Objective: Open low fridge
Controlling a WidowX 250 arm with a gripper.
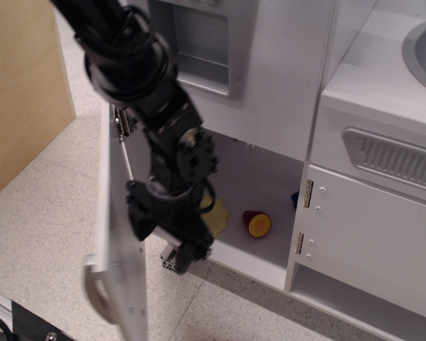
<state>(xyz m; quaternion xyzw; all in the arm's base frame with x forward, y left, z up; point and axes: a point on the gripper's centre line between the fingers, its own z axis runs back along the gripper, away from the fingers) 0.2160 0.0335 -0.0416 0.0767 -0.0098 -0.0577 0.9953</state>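
The low fridge door (119, 234) stands swung wide open and shows nearly edge-on at the lower left. Its curved grey handle (97, 288) pokes out on the outer side. The white compartment (259, 181) behind it is exposed. My black gripper (172, 245) hangs low in front of the compartment's left part, right against the door's inner face. Its fingers are dark and overlap the arm, but they are open.
Inside the compartment lie a red-and-yellow halved fruit (258, 224), a yellow item (216, 215) and a blue thing (295, 198). Above is the silver panel with a dispenser niche (199, 42). A white cabinet door with brass hinges (373, 245) and a sink (424, 50) are at the right, a wooden panel (21, 85) at the left.
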